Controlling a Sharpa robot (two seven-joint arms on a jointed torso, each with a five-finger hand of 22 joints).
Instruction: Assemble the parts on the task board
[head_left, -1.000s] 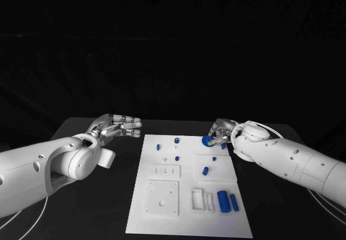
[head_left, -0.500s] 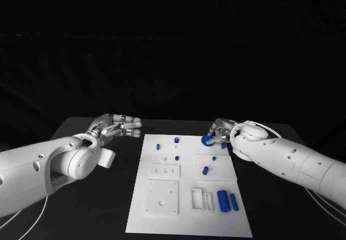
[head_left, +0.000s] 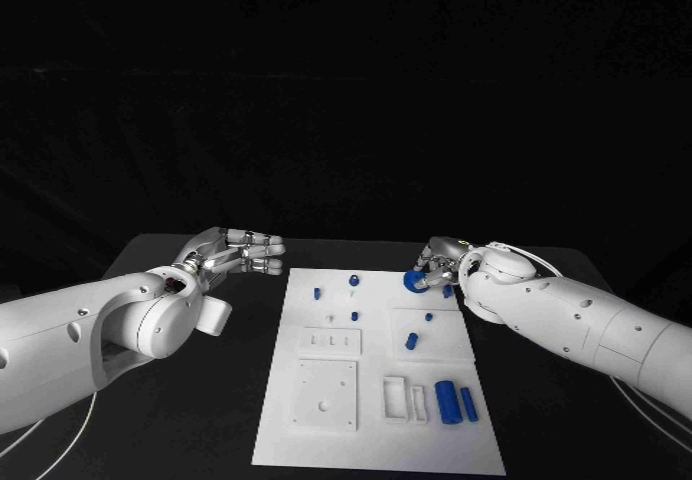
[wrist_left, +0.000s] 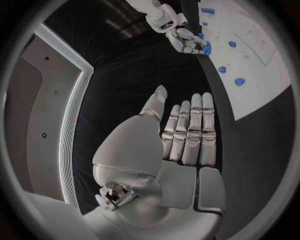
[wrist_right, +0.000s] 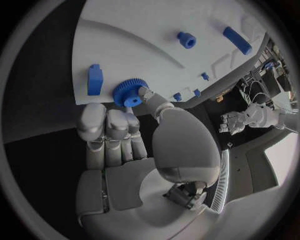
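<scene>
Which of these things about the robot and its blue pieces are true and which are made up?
1. The right hand is at a blue gear. True: its fingers are on the gear at the far right corner of the task board.
2. The left hand is holding a blue piece. False: it holds nothing and sits over the black table, off the board's left side.
3. Two long blue pieces lie side by side on the near part of the board. True.
4. The task board is black. False: it is white; the table under it is black.
</scene>
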